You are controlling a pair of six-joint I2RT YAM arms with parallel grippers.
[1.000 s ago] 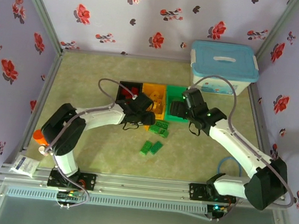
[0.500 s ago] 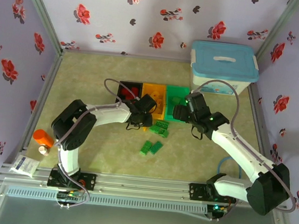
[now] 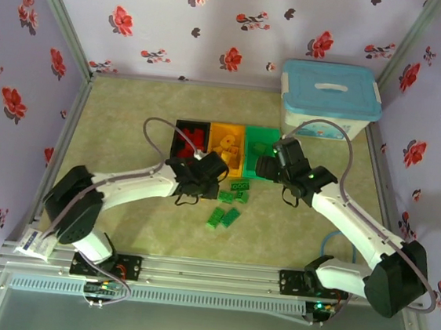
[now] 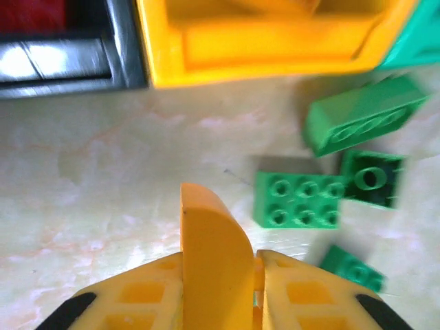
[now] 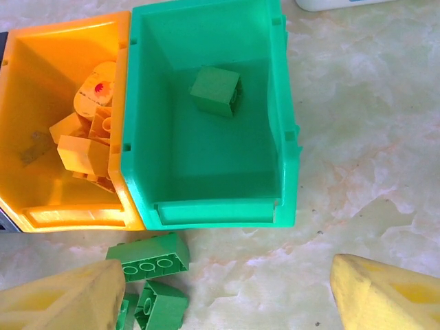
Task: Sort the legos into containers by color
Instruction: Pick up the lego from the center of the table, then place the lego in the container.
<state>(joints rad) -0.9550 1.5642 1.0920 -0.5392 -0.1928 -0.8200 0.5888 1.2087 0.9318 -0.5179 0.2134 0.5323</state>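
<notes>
Green legos (image 4: pixel 299 199) are lying loose in the middle of the desk (image 5: pixel 357 137), just on the near side of the green bin (image 5: pixel 206 210), waiting for sorting. The left fingers (image 4: pixel 206 247) are squeezing shut beside them, holding a yellow-orange piece. The right fingers (image 5: pixel 62 295) are hanging wide apart, empty, above that bin.

The green bin (image 5: pixel 216 210), yellow-orange bin (image 5: pixel 75 216) and black bin (image 4: pixel 62 62) are smooth moulded plastic with a glossy sheen. The green legos (image 4: pixel 298 199) are shiny, hard, studded plastic. The tabletop (image 5: pixel 357 137) has a matt, marbled beige surface. The left end effector (image 4: pixel 256 265) is smooth, matt yellow plastic.
</notes>
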